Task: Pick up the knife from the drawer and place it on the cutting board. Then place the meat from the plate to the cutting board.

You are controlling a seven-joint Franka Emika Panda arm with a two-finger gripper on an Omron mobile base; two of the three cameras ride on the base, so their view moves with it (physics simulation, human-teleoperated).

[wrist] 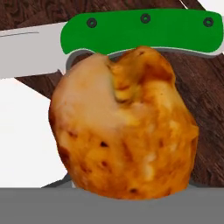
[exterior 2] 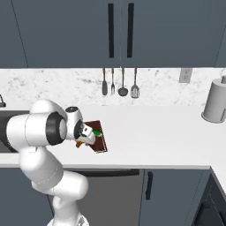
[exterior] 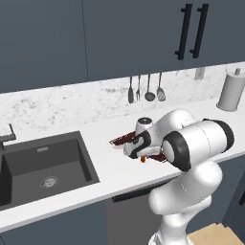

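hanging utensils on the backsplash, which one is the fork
The fork, second from the left on the wall, has thin prongs; the spoon-like utensil, the ladle and the slotted turner beside it have broad heads.

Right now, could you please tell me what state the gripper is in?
Gripper: closed on the meat, held over the cutting board beside the knife.

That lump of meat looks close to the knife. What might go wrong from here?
The meat hangs in the gripper right above the knife on the board. Set down here, it may land on the green handle and roll off. It also hangs near the board's edge, beside bare counter, so it may miss the board.
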